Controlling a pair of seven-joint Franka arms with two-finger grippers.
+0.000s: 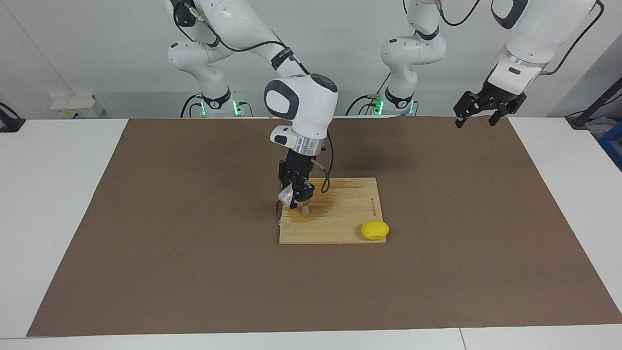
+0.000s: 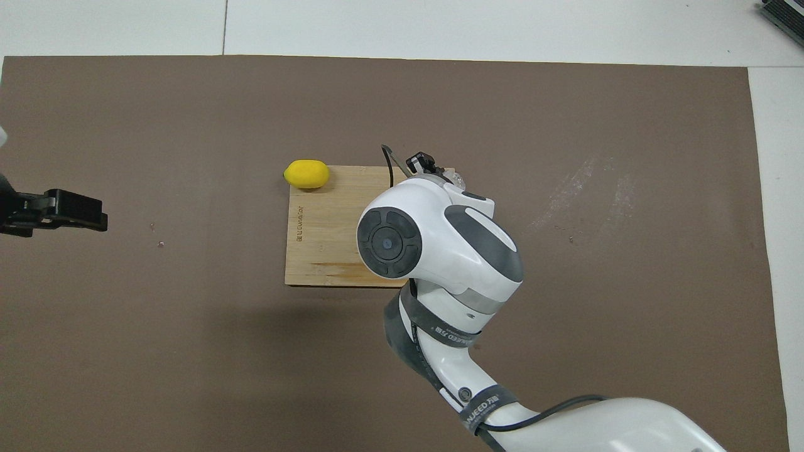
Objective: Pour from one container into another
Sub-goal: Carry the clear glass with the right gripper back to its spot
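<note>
My right gripper (image 1: 294, 196) is down over the wooden board (image 1: 350, 214), at the board's end toward the right arm. It is shut on the small clear cup (image 1: 285, 197), which is tilted. The metal jigger (image 1: 305, 210) stands on the board directly under the gripper, beside the cup; only its lower part shows. In the overhead view the right arm hides the jigger, and only an edge of the cup (image 2: 456, 179) shows past the wrist. My left gripper (image 1: 478, 113) is open and empty, raised over the mat's edge at the left arm's end, and waits.
A yellow lemon-like lump (image 1: 374, 230) lies at the board's corner farthest from the robots, toward the left arm's end; it also shows in the overhead view (image 2: 306, 174). The board (image 2: 320, 238) lies on a brown mat (image 1: 146, 218). A dark stain (image 1: 335, 187) marks the board.
</note>
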